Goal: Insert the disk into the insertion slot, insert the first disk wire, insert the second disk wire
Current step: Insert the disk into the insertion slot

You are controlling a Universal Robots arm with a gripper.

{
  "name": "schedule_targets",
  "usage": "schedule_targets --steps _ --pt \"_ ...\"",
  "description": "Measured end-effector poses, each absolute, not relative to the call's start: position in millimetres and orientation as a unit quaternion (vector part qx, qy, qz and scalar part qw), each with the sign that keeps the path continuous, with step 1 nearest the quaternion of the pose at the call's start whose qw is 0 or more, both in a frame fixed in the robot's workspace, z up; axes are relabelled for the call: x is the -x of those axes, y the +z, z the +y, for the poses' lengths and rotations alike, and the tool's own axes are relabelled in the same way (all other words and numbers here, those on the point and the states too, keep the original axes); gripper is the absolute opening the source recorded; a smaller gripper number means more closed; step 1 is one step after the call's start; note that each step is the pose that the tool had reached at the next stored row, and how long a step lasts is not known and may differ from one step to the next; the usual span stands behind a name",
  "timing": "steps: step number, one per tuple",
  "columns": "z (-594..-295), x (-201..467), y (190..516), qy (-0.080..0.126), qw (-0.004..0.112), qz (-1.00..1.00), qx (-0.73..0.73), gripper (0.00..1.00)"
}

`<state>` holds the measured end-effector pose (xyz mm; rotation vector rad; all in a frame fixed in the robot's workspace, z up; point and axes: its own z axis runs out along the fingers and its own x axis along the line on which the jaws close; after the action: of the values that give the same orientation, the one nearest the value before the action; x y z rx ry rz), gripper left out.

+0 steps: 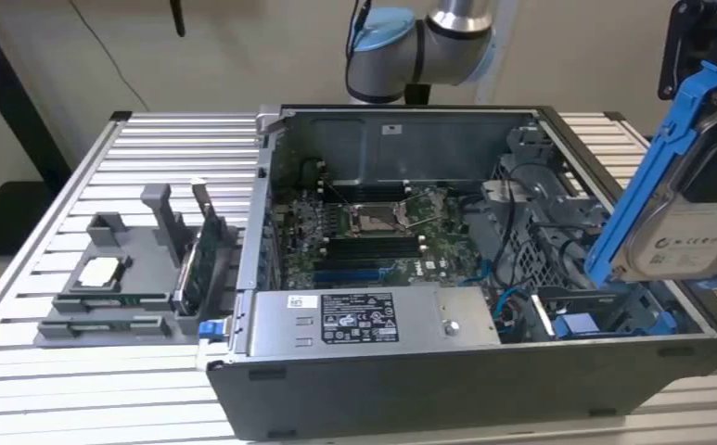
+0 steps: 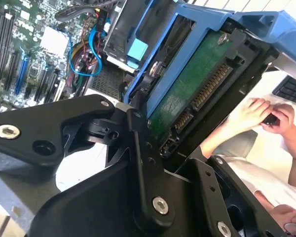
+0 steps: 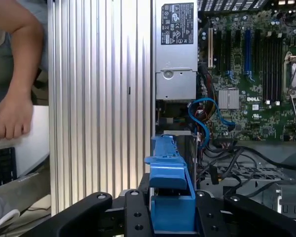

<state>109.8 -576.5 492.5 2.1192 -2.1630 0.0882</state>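
The disk (image 1: pixel 686 218), a silver-grey drive in a bright blue carrier, hangs tilted on edge at the exterior view's right, above the open computer case (image 1: pixel 457 389). My gripper (image 3: pixel 171 210) is shut on it, with black fingers (image 3: pixel 134 217) pressing both sides of the carrier (image 3: pixel 168 173). The second wrist view shows the disk's green circuit board and connector (image 2: pixel 187 96). Below it, the insertion slot (image 1: pixel 587 320) sits in the case's near right corner. Blue disk wires (image 3: pixel 207 116) curl beside that bay, unplugged ends hidden.
A silver labelled power-supply box (image 1: pixel 371 320) lies along the case's near wall, with the motherboard (image 1: pixel 371 232) behind it. A grey fixture (image 1: pixel 123 278) with parts stands on the slatted table (image 1: pixel 73 389). A person's hands (image 2: pixel 259 116) rest beside the table near a keyboard (image 2: pixel 292 91).
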Motion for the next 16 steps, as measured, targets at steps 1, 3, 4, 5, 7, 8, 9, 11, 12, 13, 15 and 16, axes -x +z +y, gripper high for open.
schedule_targets --steps 1,3,4,5,7,8,9,11,12,13,15,16 --pt "-576.5 -109.8 492.5 0.029 0.056 -0.713 -0.698 0.33" --pt "-576.5 -109.8 492.5 0.030 0.057 -0.713 -0.698 0.33" --pt "-576.5 -109.8 492.5 0.031 0.058 -0.713 -0.698 0.33" --pt "-576.5 -109.8 492.5 0.031 0.058 -0.713 -0.698 0.33" --pt "-576.5 -109.8 492.5 0.032 0.059 -0.713 -0.698 0.33" --pt "-576.5 -109.8 492.5 0.032 0.059 -0.713 -0.698 0.33" --pt "-576.5 -109.8 492.5 0.033 0.060 -0.713 -0.698 0.33" --pt "-576.5 -109.8 492.5 0.034 0.061 -0.713 -0.698 0.33" --pt "-576.5 -109.8 492.5 0.034 0.061 -0.713 -0.698 0.33" --pt "-576.5 -109.8 492.5 0.035 0.061 -0.713 -0.698 0.33" --pt "-576.5 -109.8 492.5 0.035 0.062 -0.713 -0.698 0.33" --pt "-576.5 -109.8 492.5 0.036 0.063 -0.713 -0.698 0.33"
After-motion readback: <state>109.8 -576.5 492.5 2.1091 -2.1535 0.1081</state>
